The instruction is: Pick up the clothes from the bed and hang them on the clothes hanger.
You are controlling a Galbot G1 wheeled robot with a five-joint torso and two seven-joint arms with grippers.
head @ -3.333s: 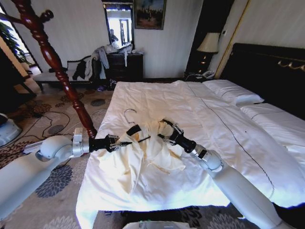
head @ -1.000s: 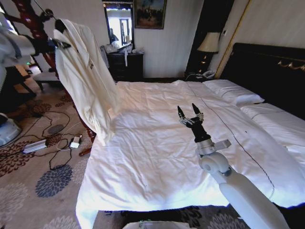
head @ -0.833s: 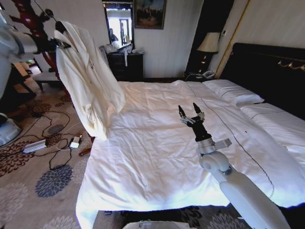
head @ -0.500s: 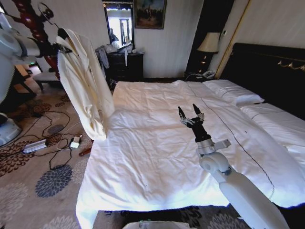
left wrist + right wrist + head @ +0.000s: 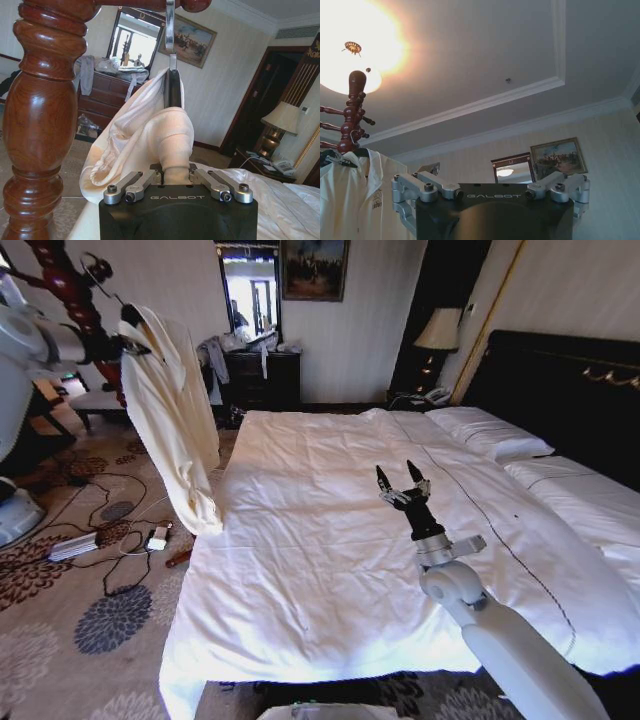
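You're nearly done: the clothes [image 5: 172,410] are off the bed [image 5: 330,540] and draped on the clothes hanger [image 5: 173,87], whose hook is at a peg of the wooden pole [image 5: 42,120]. The shirt hangs long-axis vertical, collar up. Your left gripper [image 5: 176,175] grips its fabric; your right gripper [image 5: 402,480] hovers spread above the bed.

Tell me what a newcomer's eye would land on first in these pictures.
First, the cream shirt dangling on its black hanger beside the reddish-brown wooden pole, left of the bed, with the left gripper shut on the shirt's shoulder. Next, the wide white bed, bare of clothing, and the right gripper raised above it with fingers spread, pointing up.
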